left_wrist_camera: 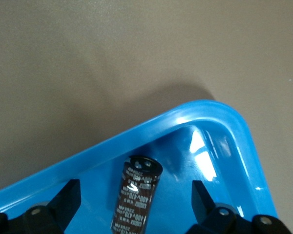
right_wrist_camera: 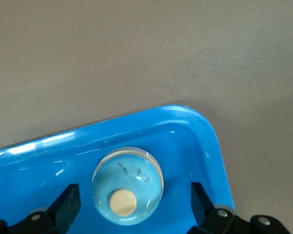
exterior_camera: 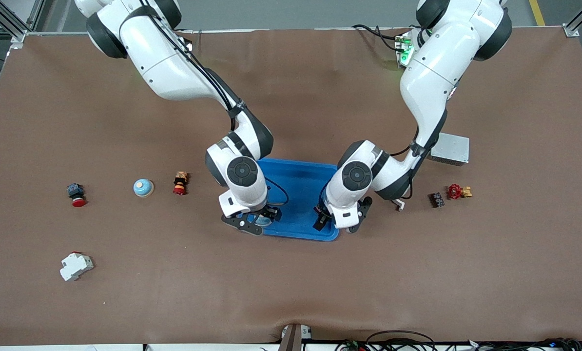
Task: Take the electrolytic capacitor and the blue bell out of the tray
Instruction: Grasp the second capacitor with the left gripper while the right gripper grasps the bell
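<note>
nothing is out yet: the capacitor (left_wrist_camera: 136, 197) and blue bell (right_wrist_camera: 128, 185) lie in the tray (exterior_camera: 300, 178), each between the spread fingers of the open left hand (exterior_camera: 334, 220) and right hand (exterior_camera: 252, 220).

Two glossy white jointed arms, black joint caps, black cables; black two-finger left hand (exterior_camera: 339, 220) and right hand (exterior_camera: 253, 222).
</note>
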Robot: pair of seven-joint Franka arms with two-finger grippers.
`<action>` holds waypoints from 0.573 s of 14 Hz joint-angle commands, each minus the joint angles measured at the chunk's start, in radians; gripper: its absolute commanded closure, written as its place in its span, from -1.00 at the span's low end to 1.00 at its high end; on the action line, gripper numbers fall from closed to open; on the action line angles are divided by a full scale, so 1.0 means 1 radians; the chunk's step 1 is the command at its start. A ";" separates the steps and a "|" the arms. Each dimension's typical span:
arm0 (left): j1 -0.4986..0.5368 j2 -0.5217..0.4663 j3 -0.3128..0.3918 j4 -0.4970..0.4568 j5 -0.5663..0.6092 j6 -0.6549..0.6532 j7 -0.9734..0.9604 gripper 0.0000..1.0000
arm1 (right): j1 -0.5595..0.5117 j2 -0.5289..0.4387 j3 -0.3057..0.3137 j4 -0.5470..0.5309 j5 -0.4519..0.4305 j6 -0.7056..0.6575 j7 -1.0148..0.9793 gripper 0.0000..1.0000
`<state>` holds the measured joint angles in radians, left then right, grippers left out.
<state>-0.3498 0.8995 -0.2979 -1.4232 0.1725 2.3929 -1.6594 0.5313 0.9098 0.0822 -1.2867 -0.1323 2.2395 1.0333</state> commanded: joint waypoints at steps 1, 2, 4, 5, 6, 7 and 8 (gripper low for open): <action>-0.017 0.006 0.010 0.015 0.028 -0.003 -0.036 -1.00 | 0.019 0.044 -0.013 0.064 -0.023 -0.020 0.028 -1.00; -0.017 0.006 0.010 0.015 0.028 -0.003 -0.036 -1.00 | 0.024 0.046 -0.021 0.064 -0.023 -0.020 0.028 -1.00; -0.031 0.007 0.011 0.015 0.028 -0.003 -0.037 -1.00 | 0.035 0.047 -0.033 0.064 -0.021 -0.020 0.028 -1.00; -0.031 0.010 0.011 0.015 0.028 -0.003 -0.037 -1.00 | 0.035 0.047 -0.033 0.064 -0.021 -0.020 0.028 -1.00; -0.029 0.010 0.011 0.015 0.027 -0.003 -0.045 -1.00 | 0.036 0.047 -0.033 0.064 -0.021 -0.020 0.028 -1.00; -0.029 0.010 0.011 0.017 0.027 -0.003 -0.060 -0.66 | 0.038 0.047 -0.033 0.064 -0.021 -0.020 0.028 -0.93; -0.029 0.010 0.011 0.017 0.027 -0.003 -0.072 -0.25 | 0.041 0.047 -0.033 0.064 -0.020 -0.020 0.036 -0.48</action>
<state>-0.3690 0.9007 -0.2966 -1.4231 0.1725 2.3929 -1.6888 0.5534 0.9374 0.0622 -1.2628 -0.1345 2.2395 1.0363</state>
